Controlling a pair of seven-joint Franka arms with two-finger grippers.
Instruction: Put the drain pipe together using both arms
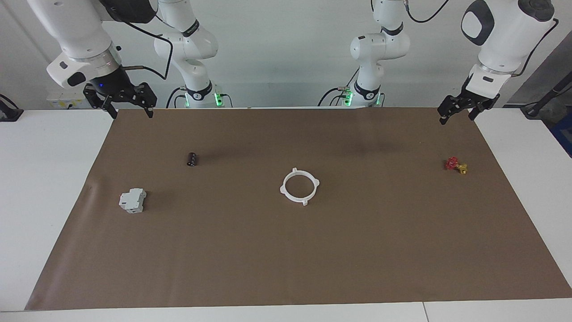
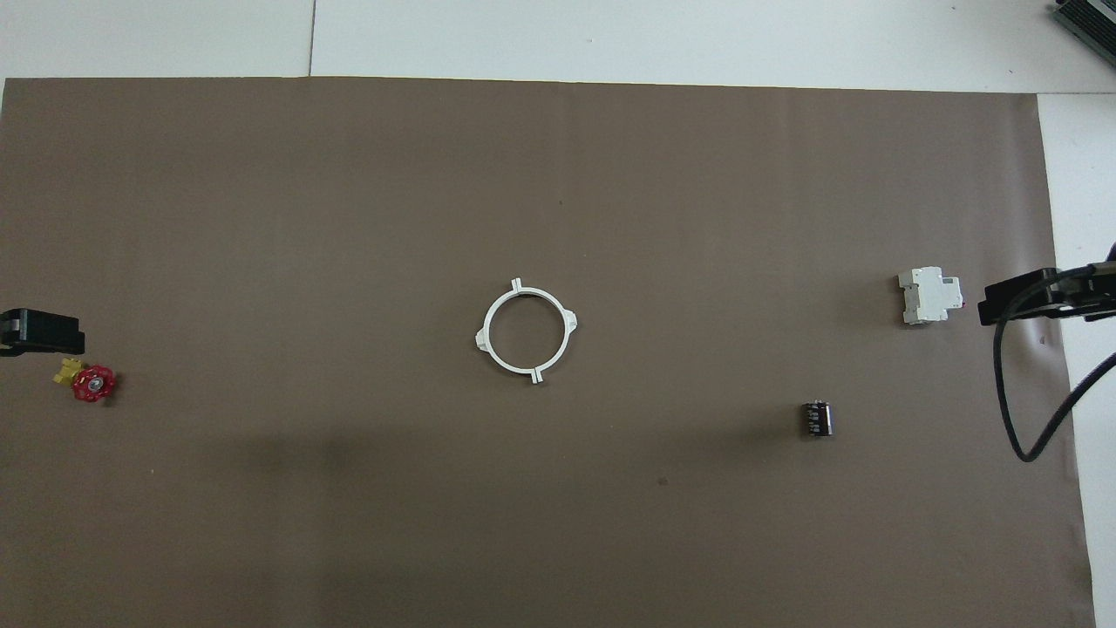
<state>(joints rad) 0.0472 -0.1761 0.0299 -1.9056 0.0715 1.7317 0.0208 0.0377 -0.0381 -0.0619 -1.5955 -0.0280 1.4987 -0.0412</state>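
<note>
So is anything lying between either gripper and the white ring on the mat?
Yes, the grey block, between the right gripper and the ring. The drain pipe lies alone mid-mat. The left gripper and right gripper hang open over the mat's corners nearest the robots. The red valve and black cylinder sit off those paths.

Matt brown paper mat [image 1: 357, 250]
</note>
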